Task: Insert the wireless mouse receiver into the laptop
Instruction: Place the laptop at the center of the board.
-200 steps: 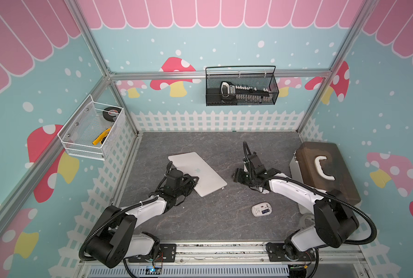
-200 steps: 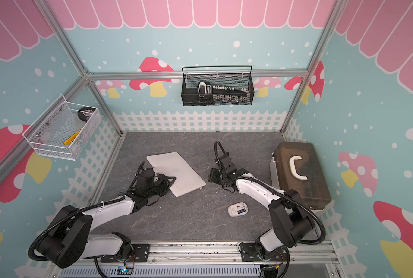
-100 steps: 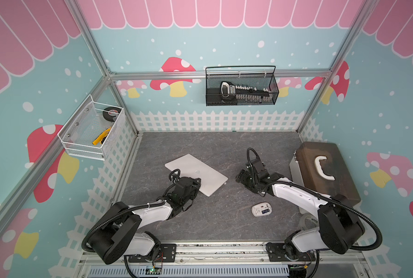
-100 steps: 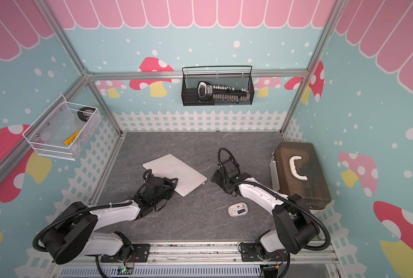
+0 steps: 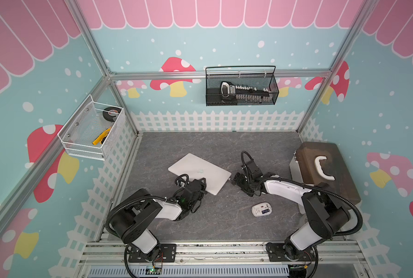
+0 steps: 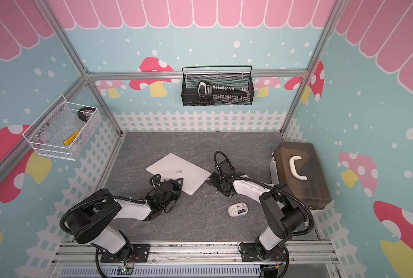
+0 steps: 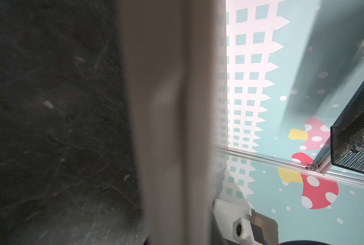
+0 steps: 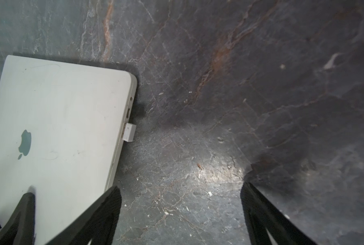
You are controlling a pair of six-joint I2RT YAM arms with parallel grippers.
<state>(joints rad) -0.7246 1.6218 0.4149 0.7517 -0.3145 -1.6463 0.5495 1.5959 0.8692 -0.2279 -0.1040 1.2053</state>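
We find the grey stone-patterned tabletop (image 5: 200,144) carrying a brown box (image 5: 325,173) with a white handle at its right edge. The closed silver laptop (image 5: 191,166) lies near the middle, askew to the tabletop's edges.

The left gripper (image 5: 200,184) is closed at the laptop's edge nearest the front of the tabletop. Its jaws hold the laptop's edge. The left wrist view shows a blurred pale band close to the lens, with the tabletop and the wall to either side.

The right gripper (image 8: 180,188) stands on the tabletop just beside the laptop's corner nearest the right edge. Its jaws are spread wide with only bare tabletop between them.

A white mouse (image 5: 261,209) lies underside up toward the front right, well apart from the laptop.

The wireless mouse receiver (image 8: 130,132) sits in the side port of the laptop. Its pale stub projects square from that edge, apart from both right fingertips (image 8: 113,195).

In our judgement, the insertion itself is made and the step in hand is the release. The next move calls for drawing the right arm clear without brushing the stub. The left gripper must also lift off without shifting the laptop. We cannot confirm from these views that the receiver is fully seated.
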